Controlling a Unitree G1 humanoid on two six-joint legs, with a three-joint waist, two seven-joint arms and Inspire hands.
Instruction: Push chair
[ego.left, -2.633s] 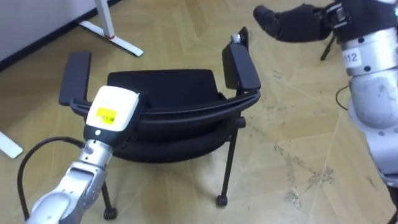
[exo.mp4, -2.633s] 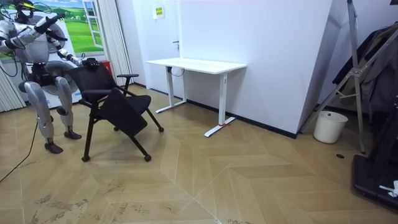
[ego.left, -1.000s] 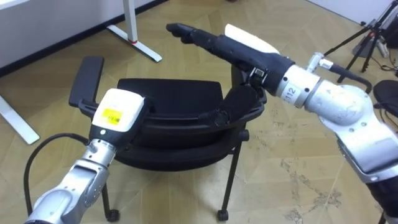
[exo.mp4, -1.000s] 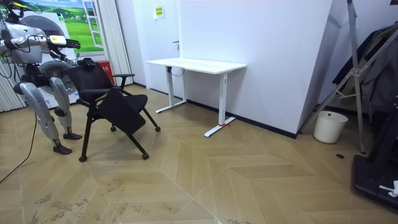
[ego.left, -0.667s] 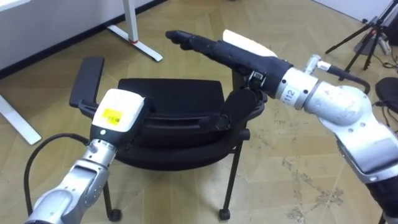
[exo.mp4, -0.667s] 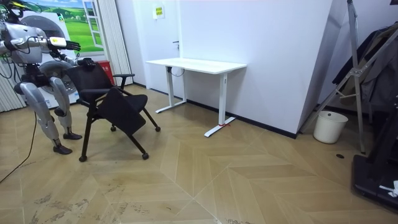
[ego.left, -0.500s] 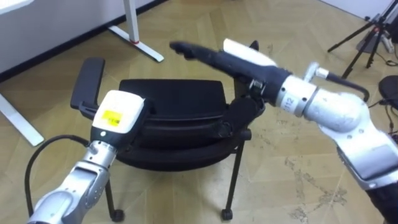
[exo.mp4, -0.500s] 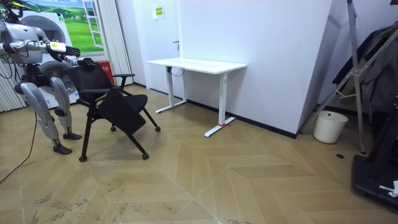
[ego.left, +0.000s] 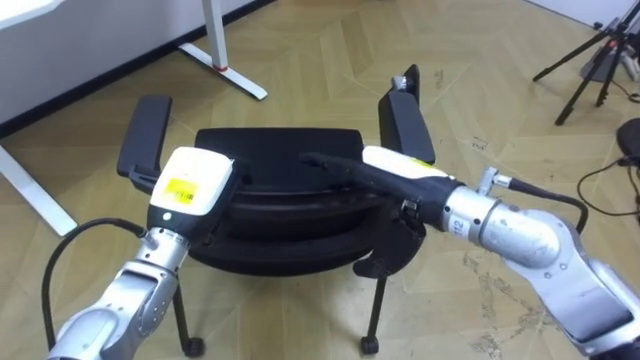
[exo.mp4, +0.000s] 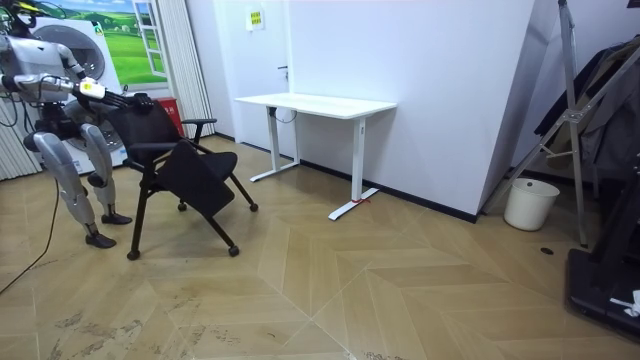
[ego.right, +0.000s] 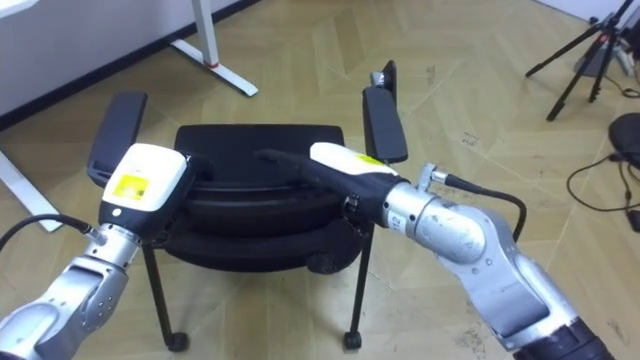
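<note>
Looking down through the eye views, we find the left hand (ego.left: 190, 180) at the left, white back plate up, set on the top edge of the backrest (ego.left: 285, 197). Its fingers go out of sight behind the black frame, so we cannot tell how they are held. The chair (ego.left: 278, 150) stands just before the robot on the wooden floor (ego.left: 480, 60), seat facing away, with the left armrest (ego.left: 143, 150) and right armrest (ego.left: 408, 125) jutting forward on either side. Further right, the right hand (ego.left: 385, 172) reaches across the backrest's top with fingers (ego.left: 325, 163) straight and close together, pointing toward the robot's left. They seem to lie on the rim, though we cannot be sure of contact. A tripod (ego.left: 590, 55) stands at the far right.

In the room view the robot stands behind the chair at the room view's left. A white desk (exo.mp4: 315, 103) comes next along the wall, then a pale bin (exo.mp4: 528, 203).
</note>
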